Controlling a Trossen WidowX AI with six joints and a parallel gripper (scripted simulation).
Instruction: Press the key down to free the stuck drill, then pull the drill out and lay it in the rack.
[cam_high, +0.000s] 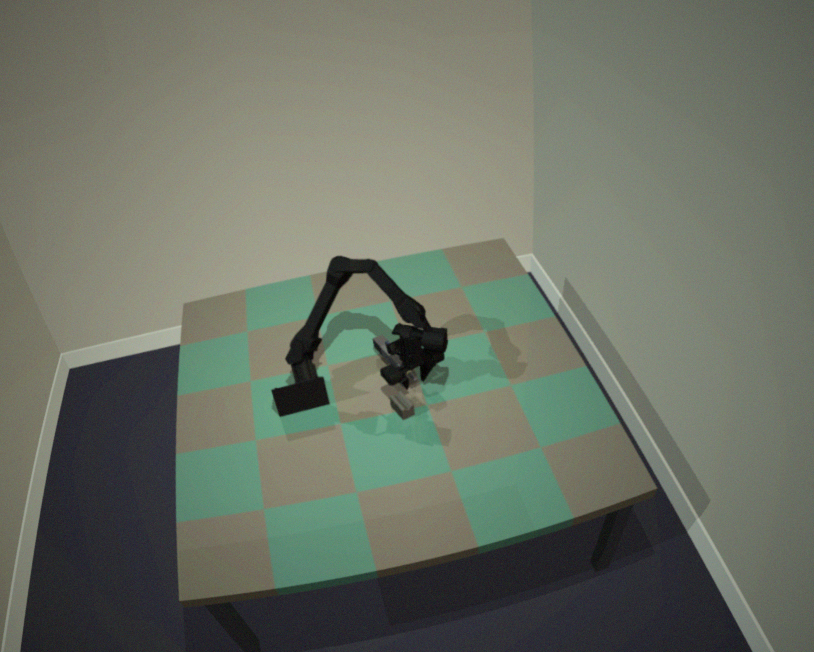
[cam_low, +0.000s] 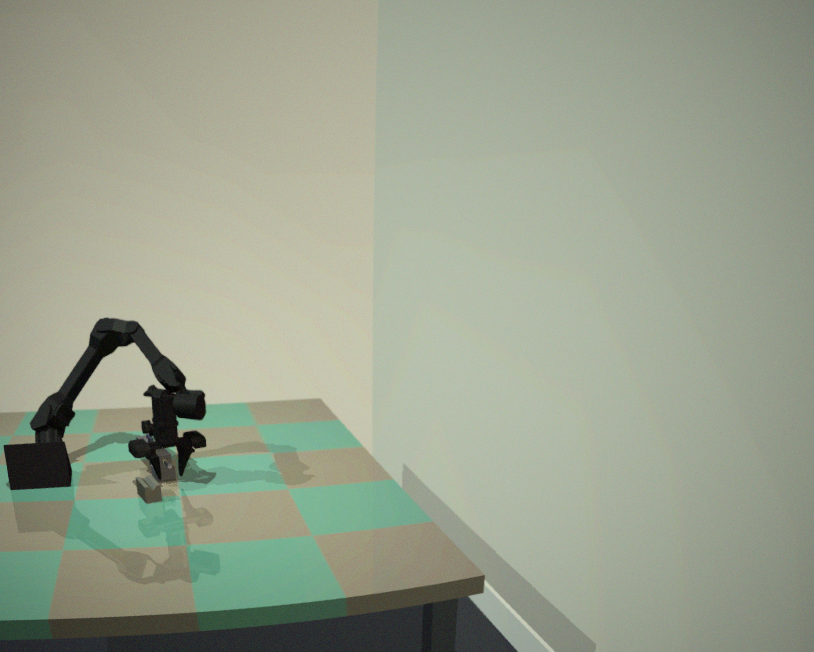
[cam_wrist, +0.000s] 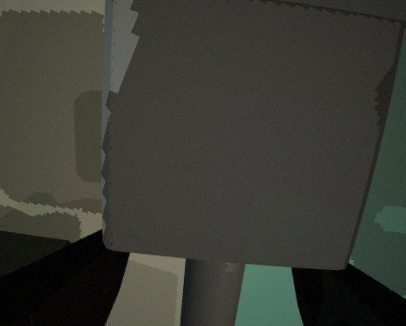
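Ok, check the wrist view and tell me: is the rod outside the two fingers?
No, the rod shows between the two black fingers.

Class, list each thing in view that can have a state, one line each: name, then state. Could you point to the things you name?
Arm (cam_high: 388, 283) (cam_low: 150, 348): bent, reaching down.
Gripper (cam_high: 417, 381) (cam_low: 171, 475) (cam_wrist: 212, 243): partly open, pointing down, its fingers on either side of the cylinder with gaps showing.
Cylinder (cam_wrist: 210, 290): between the fingers, not gripped.
Large grey block (cam_wrist: 235, 135): above the cylinder in the wrist view.
Small grey-brown block (cam_high: 402, 406) (cam_low: 148, 489): on the table, ungripped.
Table (cam_high: 312, 546) (cam_low: 400, 560): standing upright.
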